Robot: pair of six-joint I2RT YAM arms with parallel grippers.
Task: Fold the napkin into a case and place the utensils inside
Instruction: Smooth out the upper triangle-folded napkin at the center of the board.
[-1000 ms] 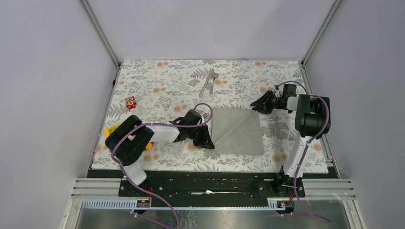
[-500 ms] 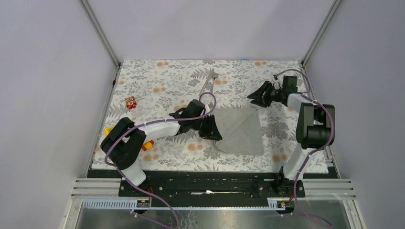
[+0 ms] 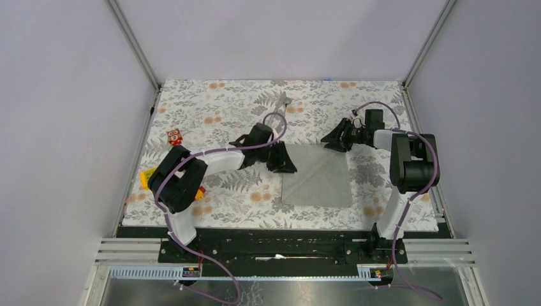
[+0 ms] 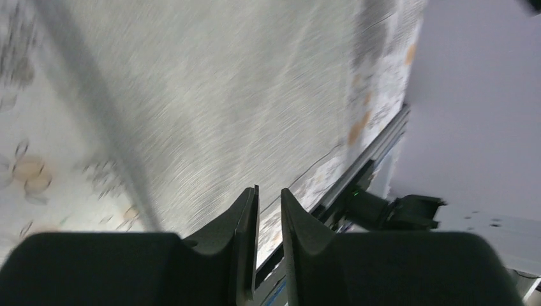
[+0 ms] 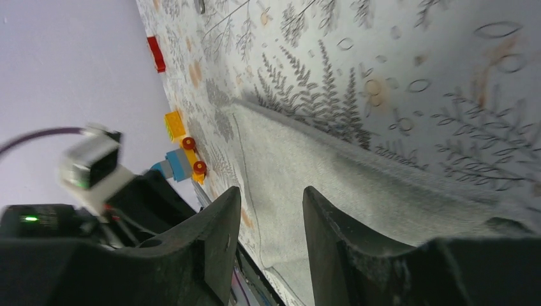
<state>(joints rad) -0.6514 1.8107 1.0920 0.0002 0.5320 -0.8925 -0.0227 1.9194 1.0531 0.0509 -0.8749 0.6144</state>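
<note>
The grey napkin point(image 3: 317, 176) lies flat on the floral tablecloth, spread out unfolded. My left gripper point(image 3: 290, 167) sits low at the napkin's far left edge. In the left wrist view point(image 4: 269, 189) its jaws are almost together with nothing between them, and the napkin point(image 4: 242, 95) spreads out beyond. My right gripper point(image 3: 325, 138) is open just off the napkin's far right corner. The right wrist view point(image 5: 271, 189) shows the napkin point(image 5: 332, 178) below its spread jaws. The silver utensils point(image 3: 279, 108) lie together at the back centre, apart from both grippers.
A red block point(image 3: 174, 136), a yellow block point(image 3: 148, 175) and a small toy point(image 3: 200, 193) lie at the left by the left arm. They also show in the right wrist view as a red block point(image 5: 155, 53), a yellow block point(image 5: 173, 124) and a toy point(image 5: 184, 164). Grey walls enclose the table.
My left gripper has moved from the napkin's near left side toward its far left edge. My right gripper has swung left, closer to the napkin's far right corner.
</note>
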